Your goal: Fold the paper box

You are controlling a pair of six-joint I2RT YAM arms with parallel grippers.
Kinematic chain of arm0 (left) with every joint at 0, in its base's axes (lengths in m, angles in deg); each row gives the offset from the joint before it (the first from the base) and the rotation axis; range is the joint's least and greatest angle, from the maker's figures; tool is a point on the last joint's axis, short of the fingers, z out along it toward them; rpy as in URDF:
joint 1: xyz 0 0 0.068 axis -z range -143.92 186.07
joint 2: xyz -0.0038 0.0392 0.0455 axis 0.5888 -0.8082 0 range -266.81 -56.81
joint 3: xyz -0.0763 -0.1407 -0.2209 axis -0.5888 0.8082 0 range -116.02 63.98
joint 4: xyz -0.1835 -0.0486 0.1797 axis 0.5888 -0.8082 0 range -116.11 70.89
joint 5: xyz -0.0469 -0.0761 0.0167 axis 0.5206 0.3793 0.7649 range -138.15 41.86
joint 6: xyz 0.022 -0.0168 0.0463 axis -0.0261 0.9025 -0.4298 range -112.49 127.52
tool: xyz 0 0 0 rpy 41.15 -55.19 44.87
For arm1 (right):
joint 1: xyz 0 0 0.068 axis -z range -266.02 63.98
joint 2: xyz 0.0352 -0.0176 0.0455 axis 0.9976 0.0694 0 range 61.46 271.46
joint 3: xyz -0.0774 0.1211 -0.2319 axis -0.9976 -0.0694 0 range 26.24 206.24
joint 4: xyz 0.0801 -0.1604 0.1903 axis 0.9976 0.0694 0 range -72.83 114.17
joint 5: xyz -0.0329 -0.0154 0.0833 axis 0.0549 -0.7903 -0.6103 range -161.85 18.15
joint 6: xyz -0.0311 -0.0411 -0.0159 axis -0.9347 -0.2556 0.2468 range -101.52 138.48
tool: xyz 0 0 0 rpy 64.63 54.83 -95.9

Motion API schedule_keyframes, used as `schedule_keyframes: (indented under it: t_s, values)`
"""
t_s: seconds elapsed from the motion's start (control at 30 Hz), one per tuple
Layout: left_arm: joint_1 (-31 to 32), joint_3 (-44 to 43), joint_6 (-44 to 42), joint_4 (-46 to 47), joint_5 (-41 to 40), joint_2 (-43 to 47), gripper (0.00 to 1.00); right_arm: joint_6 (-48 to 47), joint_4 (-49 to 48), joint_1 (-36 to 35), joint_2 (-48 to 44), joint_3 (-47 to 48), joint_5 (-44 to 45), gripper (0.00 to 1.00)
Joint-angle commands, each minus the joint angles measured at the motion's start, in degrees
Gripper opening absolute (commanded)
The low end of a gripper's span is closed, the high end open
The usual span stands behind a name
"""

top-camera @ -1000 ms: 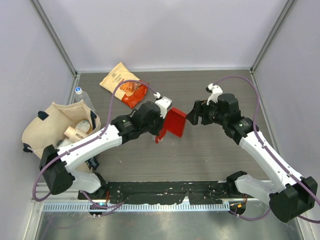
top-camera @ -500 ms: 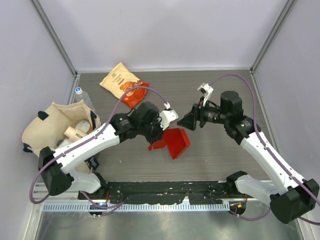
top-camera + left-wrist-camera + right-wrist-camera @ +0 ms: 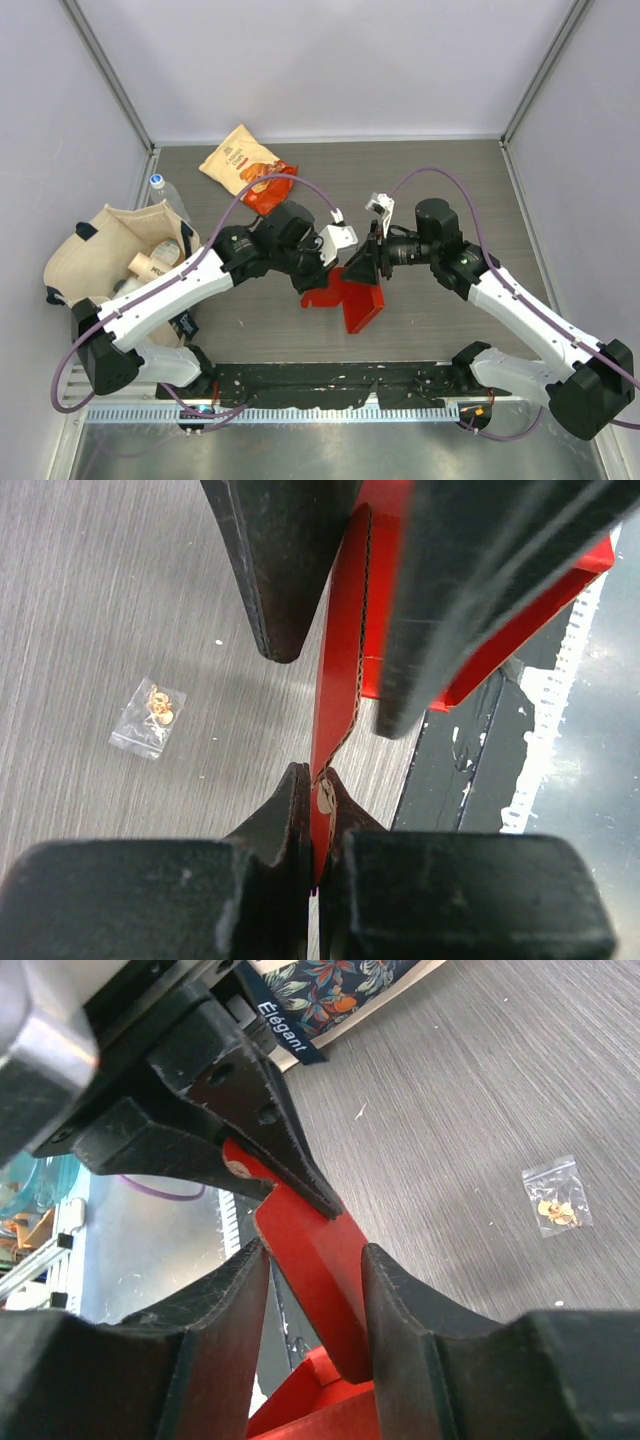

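your left gripper (image 3: 312,780) pinches shut on the thin bright red corrugated cardboard box (image 3: 362,300), over the middle of the grey wood-grain table (image 3: 350,160). your right gripper (image 3: 315,1252) straddles a flap (image 3: 310,1225), jaws part-open; its folds are mostly hidden.

White arms (image 3: 170,290), black joints (image 3: 275,240), purple cables (image 3: 432,169); left gripper (image 3: 312,775) and right gripper (image 3: 312,1260) black.

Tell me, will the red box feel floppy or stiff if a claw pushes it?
Probably stiff-ish but bendy: the box is thin cardboard, seen edge-on. Likely very light, since the left claw holds it by one pinched edge. It may swing or twist if the right claw, open around a panel, pushes sideways.
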Motion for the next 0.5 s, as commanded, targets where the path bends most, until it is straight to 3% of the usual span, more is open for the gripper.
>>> schedule_keyframes:
  t_s: [0.0, 0.07, 0.13, 0.17, 0.2, 0.23, 0.33, 0.37, 0.4, 0.43, 0.47]
  values:
    - [-0.2, -1.0, -0.7, 0.5, 2.9, 2.4, 0.0, -0.9, -3.9, -0.8, 0.3, -0.1, 2.4, 0.37]
    - [-0.5, -0.4, 0.3, 1.6, 3.3, 3.1, 0.0, -1.3, -4.0, -0.8, 0.6, -0.2, 3.0, 0.3]
    - [-1.0, 0.4, 1.6, 3.7, 2.1, 4.5, 0.05, -1.4, -4.3, -0.8, 0.6, -0.3, 5.5, 0.15]
    - [-1.9, 0.7, 2.7, 4.5, 1.0, 5.1, 0.22, -1.3, -4.8, -0.8, 0.4, -0.7, 8.1, 0.1]
    - [-2.6, 1.1, 4.8, 6.1, -0.9, 6.5, 0.32, -1.0, -5.3, -0.8, 0.4, -0.7, 10.1, 0.01]
    - [-3.4, 2.2, 6.0, 7.3, -1.7, 7.5, 0.48, -0.5, -5.4, -0.8, -0.1, -0.8, 11.9, 0.01]
    - [-9.7, 4.5, 13.4, 11.5, -6.3, 12.2, 0.7, 1.2, -4.4, -0.4, -0.8, -0.5, 22.2, 0.01]
    - [-12.5, 5.4, 16.5, 13.1, -10.8, 13.9, 0.72, 2.2, -4.0, -0.2, -1.2, -0.3, 28.9, 0.01]
    - [-13.5, 6.7, 22.8, 16.8, -21.2, 15.5, 0.76, 3.0, -3.6, 0.3, -1.7, -0.6, 31.8, 0.01]
    - [-15.2, 9.4, 25.8, 17.9, -25.2, 18.5, 0.82, 3.7, -3.5, 1.2, -3.0, -0.8, 35.9, 0.01]
    - [-15.8, 10.4, 27.9, 18.3, -27.9, 19.3, 0.82, 5.5, -3.4, 1.7, -3.6, -1.7, 39.8, 0.01]
